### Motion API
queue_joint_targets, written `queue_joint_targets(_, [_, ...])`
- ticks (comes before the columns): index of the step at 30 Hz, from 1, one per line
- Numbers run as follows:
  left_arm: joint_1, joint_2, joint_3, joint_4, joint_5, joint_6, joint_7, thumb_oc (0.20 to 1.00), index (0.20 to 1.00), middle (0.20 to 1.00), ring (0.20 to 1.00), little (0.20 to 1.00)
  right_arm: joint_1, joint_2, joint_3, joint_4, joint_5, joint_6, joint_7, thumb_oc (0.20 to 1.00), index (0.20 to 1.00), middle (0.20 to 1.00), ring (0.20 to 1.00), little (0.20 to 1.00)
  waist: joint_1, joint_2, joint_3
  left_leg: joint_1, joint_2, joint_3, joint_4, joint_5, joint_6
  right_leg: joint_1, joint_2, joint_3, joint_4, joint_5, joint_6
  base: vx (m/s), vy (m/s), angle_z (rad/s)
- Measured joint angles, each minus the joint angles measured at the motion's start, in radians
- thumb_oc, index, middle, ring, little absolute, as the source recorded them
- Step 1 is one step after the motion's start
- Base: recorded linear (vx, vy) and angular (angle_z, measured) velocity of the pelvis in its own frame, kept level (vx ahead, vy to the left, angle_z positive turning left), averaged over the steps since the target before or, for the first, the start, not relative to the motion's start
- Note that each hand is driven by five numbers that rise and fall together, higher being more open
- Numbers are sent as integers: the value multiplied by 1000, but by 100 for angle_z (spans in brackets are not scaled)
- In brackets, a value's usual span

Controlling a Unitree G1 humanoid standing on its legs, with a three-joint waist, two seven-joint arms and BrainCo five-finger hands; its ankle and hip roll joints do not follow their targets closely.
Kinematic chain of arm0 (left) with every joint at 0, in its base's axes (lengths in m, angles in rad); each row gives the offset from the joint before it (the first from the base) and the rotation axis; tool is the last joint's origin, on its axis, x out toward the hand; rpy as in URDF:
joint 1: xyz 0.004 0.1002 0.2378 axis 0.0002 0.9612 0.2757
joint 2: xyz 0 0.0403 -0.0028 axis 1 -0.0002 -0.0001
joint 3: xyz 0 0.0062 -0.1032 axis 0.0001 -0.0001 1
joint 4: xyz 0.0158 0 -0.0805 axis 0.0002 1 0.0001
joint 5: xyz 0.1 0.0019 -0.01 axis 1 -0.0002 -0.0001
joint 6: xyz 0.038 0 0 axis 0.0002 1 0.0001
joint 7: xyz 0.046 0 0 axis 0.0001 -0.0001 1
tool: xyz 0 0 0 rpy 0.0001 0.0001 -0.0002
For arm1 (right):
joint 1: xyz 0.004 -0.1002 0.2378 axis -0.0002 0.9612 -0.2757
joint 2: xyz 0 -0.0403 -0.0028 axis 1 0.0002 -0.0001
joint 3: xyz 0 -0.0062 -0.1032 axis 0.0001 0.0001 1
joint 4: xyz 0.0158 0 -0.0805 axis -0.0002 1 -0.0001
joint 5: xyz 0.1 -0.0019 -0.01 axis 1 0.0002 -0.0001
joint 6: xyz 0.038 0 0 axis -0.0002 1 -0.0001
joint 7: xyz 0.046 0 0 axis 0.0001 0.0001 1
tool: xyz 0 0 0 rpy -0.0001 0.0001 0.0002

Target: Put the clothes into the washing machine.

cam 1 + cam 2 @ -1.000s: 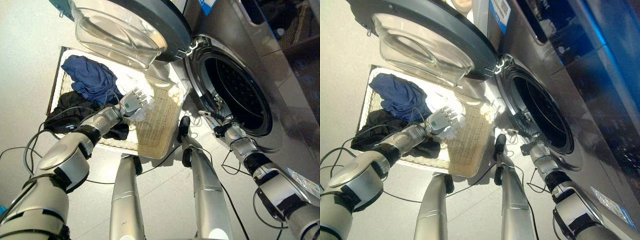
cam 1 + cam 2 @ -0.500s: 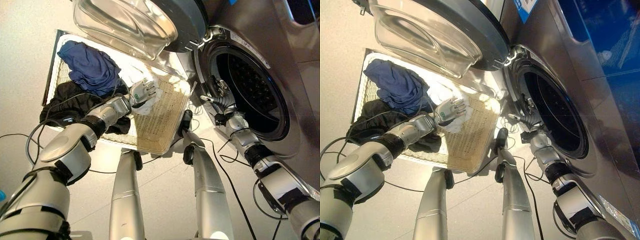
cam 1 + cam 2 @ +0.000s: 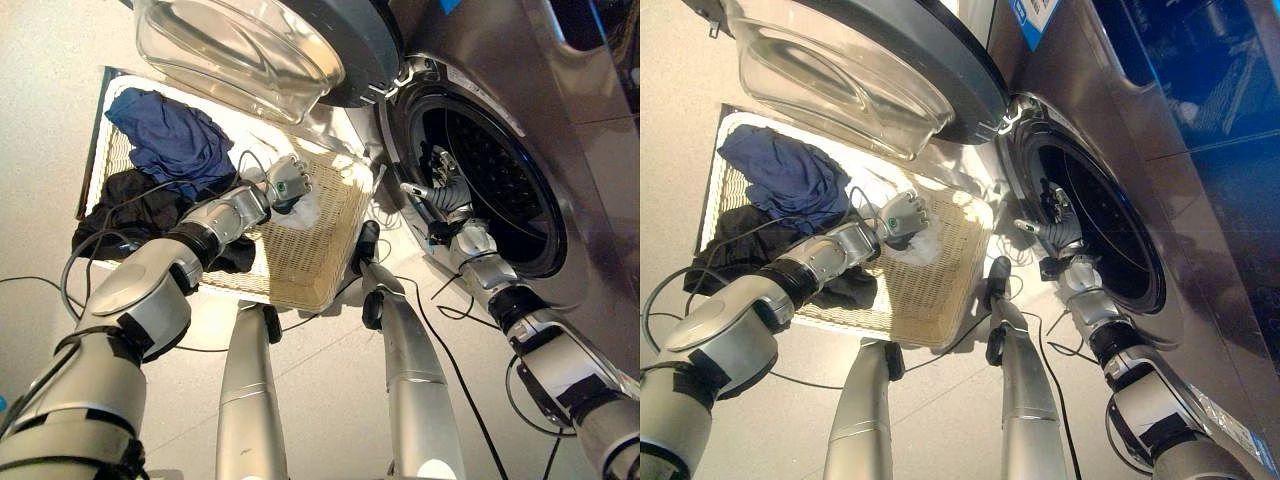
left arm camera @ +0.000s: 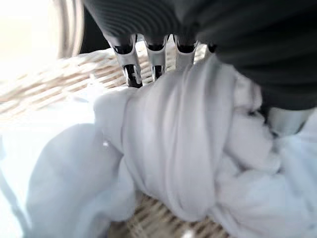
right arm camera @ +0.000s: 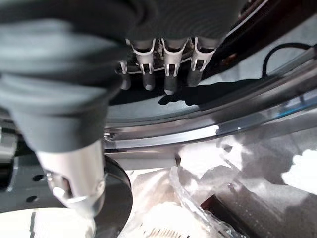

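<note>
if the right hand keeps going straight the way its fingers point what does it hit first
Probably nothing at once: the right hand is open at the washing machine's doorway, pointing into the dark drum. Its perforated back wall likely comes first; depth is unclear.

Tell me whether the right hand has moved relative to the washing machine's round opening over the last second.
Yes. The right hand has gone from the lower rim of the washing machine's round opening up into the opening, towards the dark drum inside.

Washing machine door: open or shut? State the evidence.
Open: the door is swung aside above the basket, and the dark drum shows.
</note>
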Motion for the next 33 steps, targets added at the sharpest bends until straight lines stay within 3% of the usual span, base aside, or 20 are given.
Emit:
queue_joint_targets(1, [39, -4, 61, 20, -130, -3, 23, 200, 200, 200, 200, 200, 9, 3, 4, 0, 0, 0, 0, 1000, 1000, 1000, 1000, 1000, 0, -1, 0, 16, 0, 2, -2, 0, 0, 12, 0, 2, 0, 0, 0, 2, 41, -1])
queue_joint_targets(3, [49, -4, 76, 31, -176, -8, 37, 200, 200, 200, 200, 200, 13, 3, 5, 0, 0, 0, 0, 1000, 1000, 1000, 1000, 1000, 2, -1, 0, 23, 0, 3, -4, 0, 0, 18, 1, 2, 0, 0, 0, 0, 0, 0])
queue_joint_targets(4, [81, 7, 142, 66, -280, -51, 70, 200, 200, 200, 200, 200, 27, 3, 5, 1, -2, -1, 3, 1000, 1000, 1000, 1000, 1000, 5, -1, 0, 42, -1, 7, -8, 1, 2, 33, 2, 4, 0, 0, 0, 0, 0, 0])
queue_joint_targets(6, [135, 26, 222, 70, -350, -101, 99, 200, 200, 200, 200, 200, 49, 10, 5, -3, -11, -1, 11, 1000, 1000, 1000, 1000, 1000, 7, -1, 0, 61, -3, 10, -9, 1, 2, 51, 1, 4, -1, 0, 0, 14, 40, -1])
queue_joint_targets(9, [209, 23, 328, 59, -436, -166, 97, 200, 200, 200, 200, 200, 84, 24, 6, -43, -42, 4, 12, 1000, 1000, 1000, 1000, 1000, 8, -3, 1, 96, -4, 16, -19, 2, 2, 80, 1, 6, -5, 0, 1, 6, 11, -1])
queue_joint_targets(17, [266, 12, 404, 23, -540, -229, 61, 200, 200, 200, 200, 200, 105, 55, 8, -66, -64, 16, 15, 1000, 1000, 1000, 1000, 1000, 12, -3, 1, 128, -4, 18, -24, 2, 3, 111, 1, 7, -7, 0, 2, 0, 0, 0])
queue_joint_targets(18, [335, -11, 513, -46, -628, -238, 19, 200, 200, 200, 200, 200, 109, 77, 1, -74, -87, 29, 14, 1000, 1000, 1000, 1000, 1000, 13, -3, 1, 141, -5, 19, -23, 3, 3, 122, 0, 8, -5, 0, 3, 0, 0, 0])
queue_joint_targets(20, [335, -11, 513, -46, -628, -238, 19, 200, 200, 200, 200, 200, 109, 77, 1, -74, -87, 29, 14, 1000, 1000, 1000, 1000, 1000, 13, -3, 1, 141, -5, 19, -23, 3, 3, 122, 0, 8, -5, 0, 3, 0, 0, 0])
queue_joint_targets(21, [446, -94, 669, -138, -735, -260, -32, 200, 200, 200, 200, 200, 141, 104, 3, -79, -122, 41, 21, 1000, 1000, 1000, 1000, 1000, 30, -3, 1, 190, -9, 22, -40, 2, 3, 165, -5, 9, -7, -6, 8, 0, 0, 0])
queue_joint_targets(23, [446, -94, 669, -138, -735, -260, -32, 200, 200, 200, 200, 200, 141, 104, 3, -79, -122, 41, 21, 1000, 1000, 1000, 1000, 1000, 30, -3, 1, 190, -9, 22, -40, 2, 3, 165, -5, 9, -7, -6, 8, 10, -13, 4])
queue_joint_targets(24, [523, -165, 726, -209, -868, -284, -80, 200, 200, 200, 200, 200, 167, 118, 4, -102, -165, 55, 36, 1000, 1000, 1000, 1000, 1000, 58, -3, 1, 235, -16, 21, -56, 3, 5, 207, -12, 7, -8, -13, 13, 35, -80, 16])
queue_joint_targets(25, [581, -194, 740, -304, -1041, -287, -169, 200, 200, 200, 200, 200, 153, 115, 21, -145, -249, 74, 71, 1000, 1000, 1000, 1000, 1000, 70, -3, 0, 243, -25, 16, -60, 5, 8, 218, -20, 3, -7, -22, 26, 35, -84, 18])
queue_joint_targets(26, [599, -198, 751, -332, -1084, -289, -197, 200, 200, 200, 200, 200, 146, 110, 31, -156, -271, 76, 84, 1000, 1000, 1000, 1000, 1000, 73, -3, 0, 242, -26, 16, -61, 6, 8, 218, -22, 2, -7, -22, 26, 15, -68, 14])
queue_joint_targets(27, [597, -211, 724, -349, -1256, -291, -290, 200, 200, 200, 200, 200, 128, 93, 68, -154, -333, 87, 111, 1000, 1000, 1000, 1000, 1000, 78, -3, 0, 238, -28, 11, -61, 8, 8, 216, -24, -2, -7, -21, 25, 0, -21, 8])
queue_joint_targets(33, [557, -206, 680, -349, -1496, -274, -459, 200, 200, 200, 200, 200, 66, 96, 73, -129, -401, 131, 141, 1000, 1000, 1000, 1000, 1000, 92, -2, 1, 203, -39, -6, -67, 24, 13, 191, -35, -22, -8, -12, 18, 0, -12, 10])
